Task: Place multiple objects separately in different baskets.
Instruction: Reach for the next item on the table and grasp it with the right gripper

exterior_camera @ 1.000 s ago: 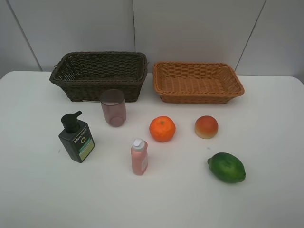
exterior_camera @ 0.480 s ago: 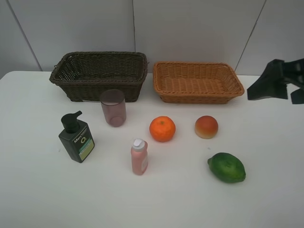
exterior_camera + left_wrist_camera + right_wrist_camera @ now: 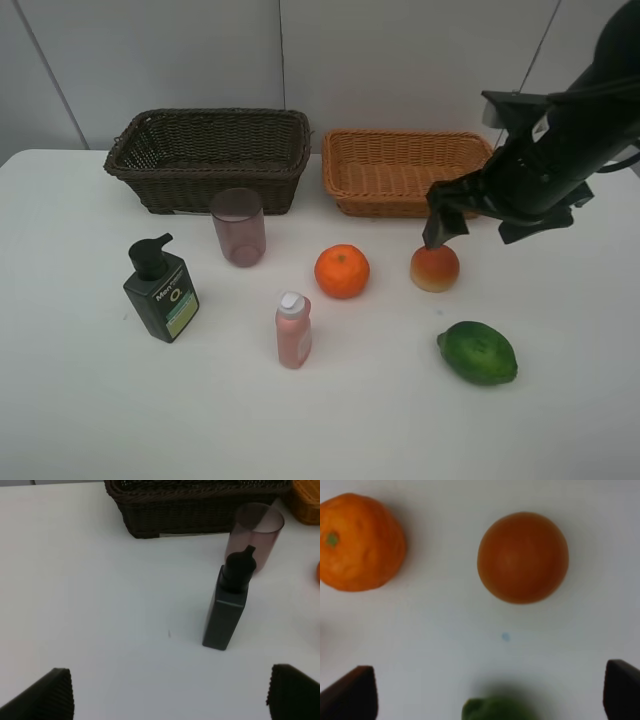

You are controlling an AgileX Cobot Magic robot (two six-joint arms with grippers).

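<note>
- The right gripper [image 3: 476,236] is hovering just above the peach [image 3: 435,268] with its jaws spread wide and gripping nothing. I judge that the wide spread is leaving room to straddle the round fruit from above.
- In the right wrist view the peach is lying ahead of the fingertips rather than between them, so the gripper is probably needing to line up further before dropping down.
- The left gripper [image 3: 170,695] is hanging fully open and empty over the white table [image 3: 80,400]. It is facing the dark green pump bottle [image 3: 160,291], which is standing upright well clear of its fingers.
- All six objects are resting on the table in front of the baskets. The mauve cup [image 3: 238,227] is standing just before the dark brown basket [image 3: 220,190], and the orange [image 3: 342,271] is lying between the pink bottle [image 3: 293,330] and the peach. The green mango-like fruit [image 3: 477,352] is lying nearest the front.
- No object is showing inside the dark basket or the orange-tan basket [image 3: 400,206], so the sorting is seemingly only beginning.
- The fruits are lying on the right, near the tan basket, and the containers on the left, near the dark one. This is likely why each arm is working its own side.
</note>
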